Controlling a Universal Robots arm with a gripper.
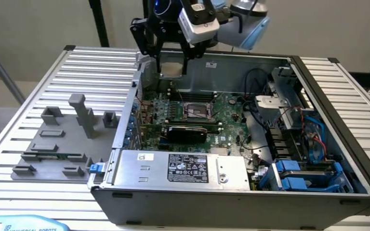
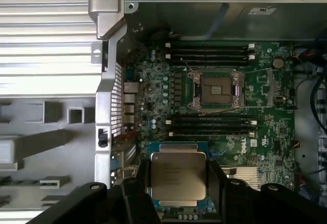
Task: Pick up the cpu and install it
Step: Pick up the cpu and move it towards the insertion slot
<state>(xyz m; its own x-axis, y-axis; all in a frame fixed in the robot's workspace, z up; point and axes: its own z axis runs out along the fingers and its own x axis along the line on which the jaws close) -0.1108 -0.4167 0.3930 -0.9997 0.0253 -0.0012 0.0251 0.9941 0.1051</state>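
Note:
The cpu (image 1: 172,68) is a small square chip with a silvery top, and it hangs in the air above the far left corner of the open computer case (image 1: 236,199). My gripper (image 1: 173,61) is shut on it, with a black finger on each side. In the wrist view the cpu (image 2: 177,176) sits between the two dark fingers (image 2: 137,191), its printed metal top facing the camera. Beyond it, the open cpu socket (image 2: 216,89) lies on the green motherboard (image 2: 265,132) with its metal frame around it. The same socket (image 1: 196,111) is below and nearer than the held chip in the exterior view.
Grey plastic tray blocks (image 1: 63,139) stand on the slatted table at the exterior view's left, with a thin green memory stick (image 1: 59,156) among them. A power supply (image 1: 185,166) fills the case's near side. Cables and blue drive bays (image 1: 300,175) crowd its right.

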